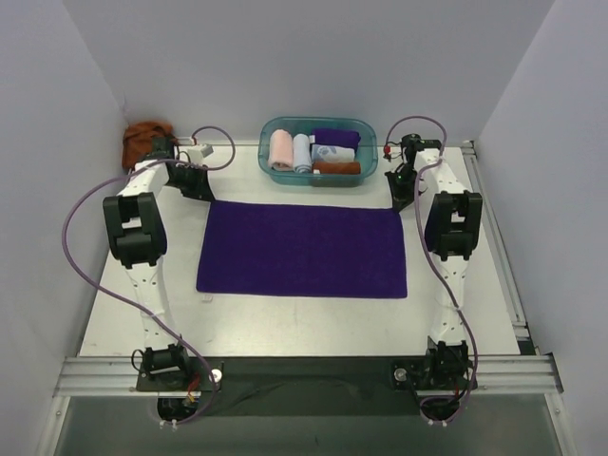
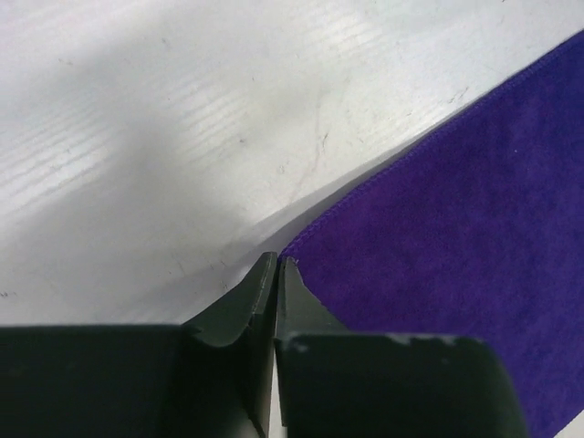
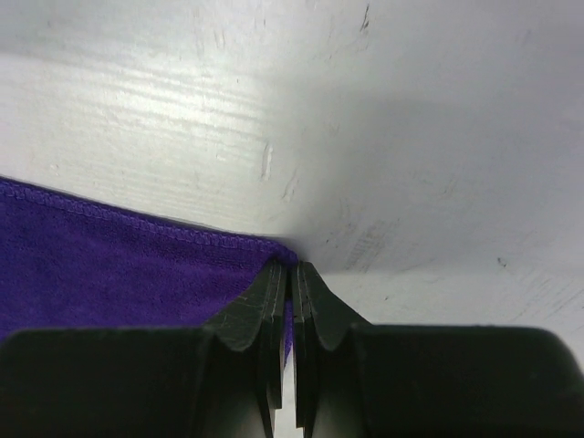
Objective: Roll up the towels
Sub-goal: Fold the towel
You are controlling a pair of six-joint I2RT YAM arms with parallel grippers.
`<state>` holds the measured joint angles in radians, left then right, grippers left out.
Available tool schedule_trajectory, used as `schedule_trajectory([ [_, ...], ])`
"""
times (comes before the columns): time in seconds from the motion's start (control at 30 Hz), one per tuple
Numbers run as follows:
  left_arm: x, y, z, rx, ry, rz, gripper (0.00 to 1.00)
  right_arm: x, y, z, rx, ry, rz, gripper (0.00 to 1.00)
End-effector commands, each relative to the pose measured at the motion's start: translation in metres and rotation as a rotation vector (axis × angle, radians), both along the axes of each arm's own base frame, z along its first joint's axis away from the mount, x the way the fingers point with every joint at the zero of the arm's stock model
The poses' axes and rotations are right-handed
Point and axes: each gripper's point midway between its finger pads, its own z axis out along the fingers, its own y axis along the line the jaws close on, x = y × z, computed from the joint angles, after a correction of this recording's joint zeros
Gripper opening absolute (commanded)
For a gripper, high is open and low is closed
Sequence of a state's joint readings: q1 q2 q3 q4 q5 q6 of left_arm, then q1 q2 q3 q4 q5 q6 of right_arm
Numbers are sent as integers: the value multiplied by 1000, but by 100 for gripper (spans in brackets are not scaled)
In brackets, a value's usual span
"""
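Note:
The deep purple towel [image 1: 302, 249] lies spread flat in the middle of the table. My left gripper [image 1: 203, 193] is at its far left corner. In the left wrist view the jaws [image 2: 276, 263] are shut, their tips right at the towel [image 2: 456, 228] corner, and no cloth shows between them. My right gripper [image 1: 400, 201] is at the far right corner. In the right wrist view it [image 3: 294, 267] is shut on the corner of the towel [image 3: 109, 265], with purple cloth showing between the jaws. The rust-brown towel [image 1: 145, 139] lies bunched at the back left.
A teal bin [image 1: 268, 142] stands at the back centre, holding rolled pink, pale blue and patterned cloths plus purple and rust-coloured ones. White walls close in the table on three sides. Purple cables loop from both arms.

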<state>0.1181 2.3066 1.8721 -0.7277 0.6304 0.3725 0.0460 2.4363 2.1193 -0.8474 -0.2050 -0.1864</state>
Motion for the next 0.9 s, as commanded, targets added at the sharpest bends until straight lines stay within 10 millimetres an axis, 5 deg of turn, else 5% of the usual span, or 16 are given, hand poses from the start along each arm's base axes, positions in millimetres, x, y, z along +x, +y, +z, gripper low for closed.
schedule_trajectory([
  [0.0, 21, -5, 16, -40, -56, -7, 5, 9, -1, 9, -6, -20, -10, 0],
  [0.2, 36, 2, 39, -102, -87, 37, 0, 29, -3, 29, -9, -99, -18, 0],
  [0.33, 28, 6, 64, -158, -89, 46, 0, 26, 0, 62, 36, -153, -21, 0],
  [0.47, 3, 12, 89, -172, -98, 31, 0, 2, 5, 81, 68, -145, 0, 0],
  [0.67, -50, 23, 99, -162, -47, -21, 0, -52, 6, 90, 89, -81, 23, 0],
  [0.87, -117, 34, 76, -63, 56, -102, 0, -109, -2, 78, 71, 47, 50, 0],
])
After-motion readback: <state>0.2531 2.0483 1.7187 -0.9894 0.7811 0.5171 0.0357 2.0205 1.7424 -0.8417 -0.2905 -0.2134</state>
